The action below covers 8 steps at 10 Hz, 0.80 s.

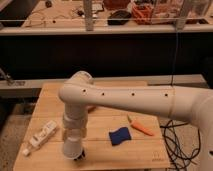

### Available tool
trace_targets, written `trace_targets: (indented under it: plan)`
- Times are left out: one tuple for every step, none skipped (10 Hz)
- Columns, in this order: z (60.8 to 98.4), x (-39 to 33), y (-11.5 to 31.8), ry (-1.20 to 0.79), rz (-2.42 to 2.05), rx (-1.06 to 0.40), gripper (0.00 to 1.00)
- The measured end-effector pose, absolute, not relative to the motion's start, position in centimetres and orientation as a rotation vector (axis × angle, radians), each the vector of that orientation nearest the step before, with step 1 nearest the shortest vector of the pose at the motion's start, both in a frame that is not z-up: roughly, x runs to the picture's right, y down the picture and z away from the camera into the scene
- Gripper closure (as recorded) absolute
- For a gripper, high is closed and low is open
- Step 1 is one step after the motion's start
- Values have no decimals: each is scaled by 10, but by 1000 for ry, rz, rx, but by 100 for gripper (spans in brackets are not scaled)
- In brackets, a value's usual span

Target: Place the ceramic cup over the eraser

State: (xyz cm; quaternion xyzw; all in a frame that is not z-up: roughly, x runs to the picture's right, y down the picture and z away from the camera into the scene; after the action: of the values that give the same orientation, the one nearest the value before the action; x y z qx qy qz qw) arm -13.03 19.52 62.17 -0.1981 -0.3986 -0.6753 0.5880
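Gripper well above the front-left part of a wooden table, close to its near edge.

Dark and small under the white, tapering wrist, the gripper sits well above the boards; whether it is wide, narrow or holding something cannot be told, and the ceramic cup cannot be made out apart from that wrist. Bare wood lies open between the gripper and a blue block to its right, and across the front-right corner. Four loose things lie on the pale planks: one white, segmented, oblong piece near the left edge, one soft-cornered blue block, one slim orange stick just beyond it, and one reddish-brown thing partly hidden behind the arm. Which is the eraser cannot be told. One smooth white arm spans the table from the right.
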Motion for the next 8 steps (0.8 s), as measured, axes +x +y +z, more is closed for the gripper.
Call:
trace_targets:
  plan:
    - [624, -130, 196, -931, -1572, -463, 100]
    - [625, -129, 197, -931, -1572, -462, 100]
    - [626, -129, 197, -931, -1570, -462, 100]
    - [627, -128, 198, -930, -1569, -461, 100]
    - [627, -128, 199, -931, -1569, -461, 100]
    - [629, -128, 199, -931, -1568, -462, 100]
    - [630, -127, 200, -932, -1566, -462, 100]
    - [631, -127, 200, -932, -1564, -462, 100]
